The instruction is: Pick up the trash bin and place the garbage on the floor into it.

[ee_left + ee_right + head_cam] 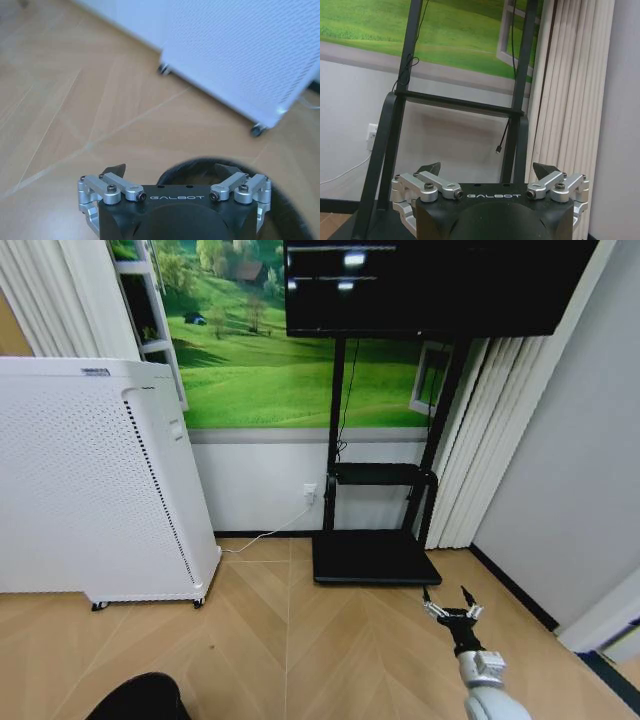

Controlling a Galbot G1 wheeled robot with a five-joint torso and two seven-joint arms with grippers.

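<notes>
The trash bin sat on the herringbone floor directly beneath the left end effector, its dark rim curving past the spread fingers, near the wheeled corner of the white appliance. In the head view its black rim showed at the lower edge. The right end effector hovered released, fingers apart, over the floor just in front of the TV-stand base.

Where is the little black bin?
Find the big white perforated appliance on wheels at the left. Nearer the robot, against the tan herringbone wooden floor, is the small black round trash bin. It is low and round, unlike the tall white box.
</notes>
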